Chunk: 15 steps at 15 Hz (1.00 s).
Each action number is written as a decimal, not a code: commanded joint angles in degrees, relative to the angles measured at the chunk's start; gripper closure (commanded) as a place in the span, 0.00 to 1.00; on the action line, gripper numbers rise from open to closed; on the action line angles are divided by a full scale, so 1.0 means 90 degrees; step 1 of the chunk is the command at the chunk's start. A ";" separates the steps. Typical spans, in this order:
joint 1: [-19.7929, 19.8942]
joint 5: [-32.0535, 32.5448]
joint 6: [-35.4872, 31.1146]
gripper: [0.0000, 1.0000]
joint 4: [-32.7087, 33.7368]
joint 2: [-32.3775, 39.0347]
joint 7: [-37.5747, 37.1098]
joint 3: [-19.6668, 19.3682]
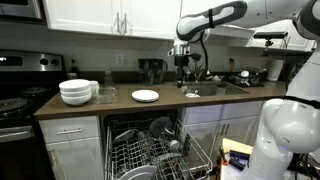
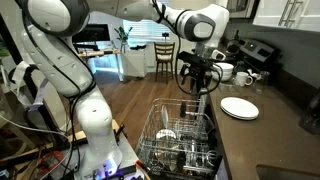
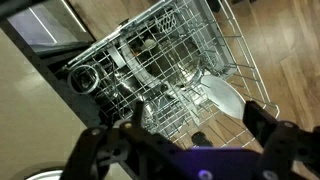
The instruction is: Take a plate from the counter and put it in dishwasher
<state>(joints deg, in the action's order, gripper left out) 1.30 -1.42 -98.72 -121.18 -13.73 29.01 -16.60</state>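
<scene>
A small stack of white plates lies flat on the dark brown counter, also seen in the other exterior view. The dishwasher stands open below with its grey wire rack pulled out. My gripper hangs above the counter's edge and the rack, to one side of the plates and not touching them. In the wrist view its fingers are spread wide with nothing between them, looking down on the rack. A white plate-like piece stands in the rack.
A stack of deeper white bowls sits on the counter near the black stove. A sink with a faucet is further along the counter. A mug stands beyond the plates. Wooden floor lies beside the rack.
</scene>
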 commanded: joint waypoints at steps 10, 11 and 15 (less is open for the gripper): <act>0.0154 0.0115 -0.0128 0.00 0.0047 0.0165 0.0060 0.0329; 0.0147 0.0166 -0.0234 0.00 0.0048 0.0217 0.0067 0.0376; 0.0120 0.0701 -0.1217 0.00 0.0001 0.0552 -0.0015 0.0656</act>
<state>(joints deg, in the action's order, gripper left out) 1.47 0.43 -103.68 -121.22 -11.44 29.01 -13.22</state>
